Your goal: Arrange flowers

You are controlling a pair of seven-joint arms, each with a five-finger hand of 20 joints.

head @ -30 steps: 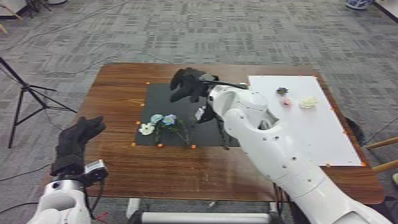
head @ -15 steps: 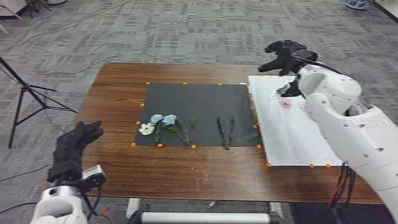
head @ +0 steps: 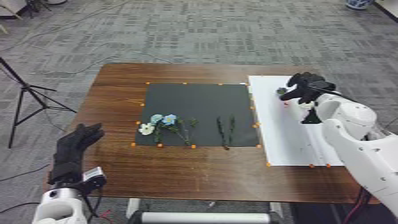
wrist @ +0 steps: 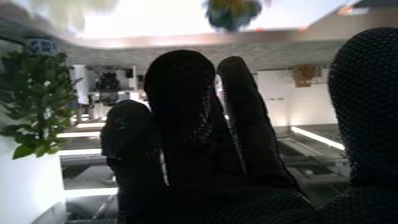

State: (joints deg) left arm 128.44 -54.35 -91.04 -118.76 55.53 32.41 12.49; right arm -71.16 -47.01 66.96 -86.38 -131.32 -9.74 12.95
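My right hand is over the far part of the white board, fingers extended and holding nothing. Close to its fingers are a dark flower and a pink one; a pale flower is partly covered by the hand. The right wrist view shows my right hand with straight fingers, a dark bluish flower and a blurred cream flower. On the black mat lie a white flower, blue flowers and two dark stems. My left hand hovers open at the table's left edge.
Orange markers line the mat and board on the brown table. A black tripod stands on the floor to the left. In the right wrist view, a leafy plant is in the room behind.
My right hand has swung right from above the black mat to the white board, then come nearer over its flowers. The arm has uncovered the two dark stems. My left hand has shifted slightly nearer.
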